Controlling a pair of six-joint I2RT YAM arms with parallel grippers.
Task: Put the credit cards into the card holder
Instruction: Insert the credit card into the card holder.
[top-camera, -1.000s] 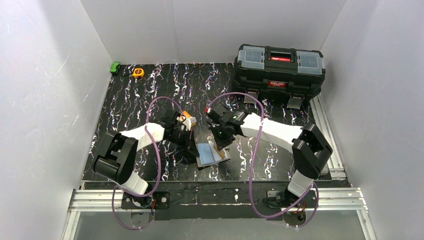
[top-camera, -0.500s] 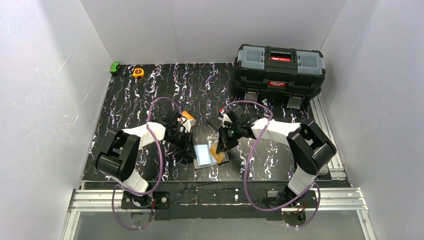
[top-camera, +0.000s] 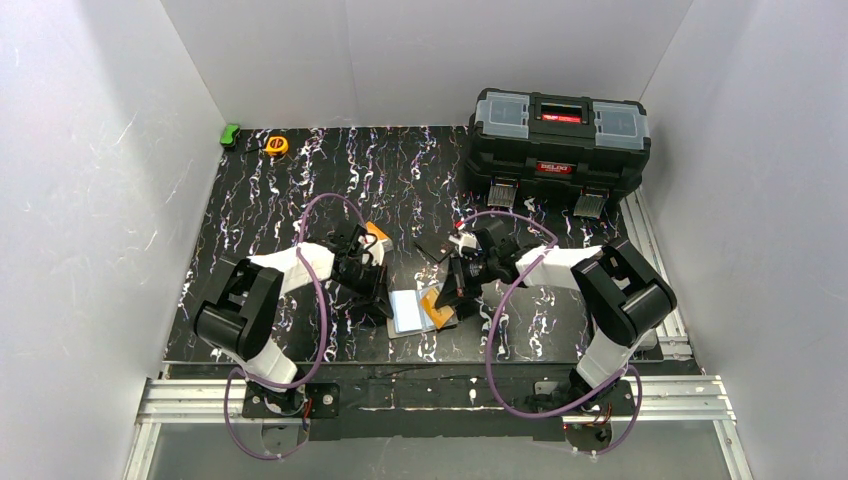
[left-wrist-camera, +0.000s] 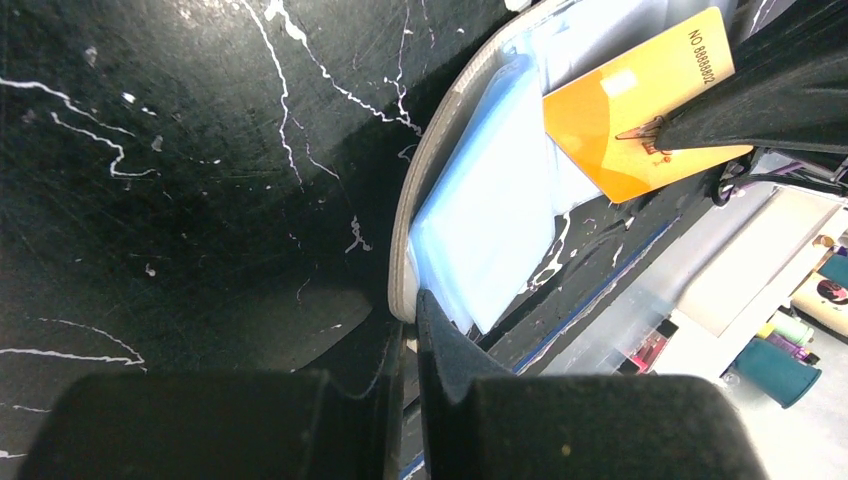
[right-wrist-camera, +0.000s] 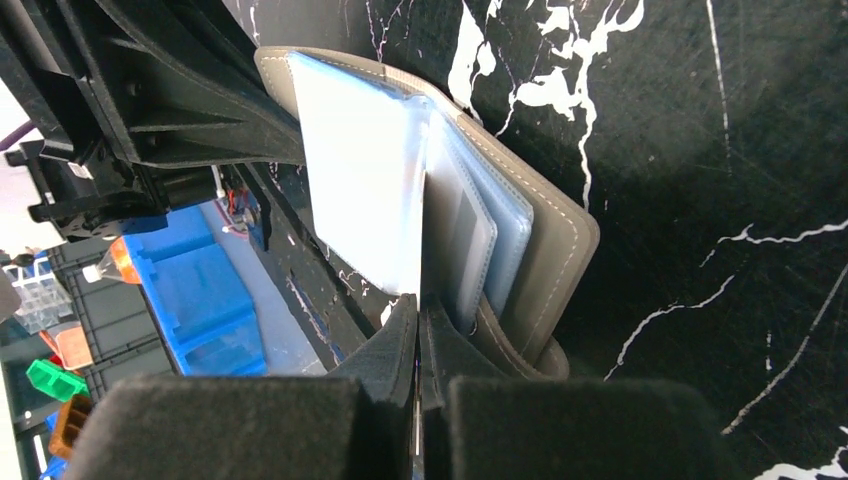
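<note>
Holder (top-camera: 408, 312) is lying open, front-centre on the marbled black table (top-camera: 300, 180). Right gripper (right-wrist-camera: 418, 330) is sitting closer to its base than a second ago, pinching a thin, glossy orange card (left-wrist-camera: 620, 115) over the clear pockets (right-wrist-camera: 360, 200). Left gripper (left-wrist-camera: 404, 335) is clamping the stitched taupe cover's edge.

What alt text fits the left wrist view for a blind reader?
An open card holder with pale blue clear pockets lies on a black marbled table, its grey rim pinched in the left pincer at the bottom edge. At upper right, the right pincer holds an orange card over the pockets.
</note>
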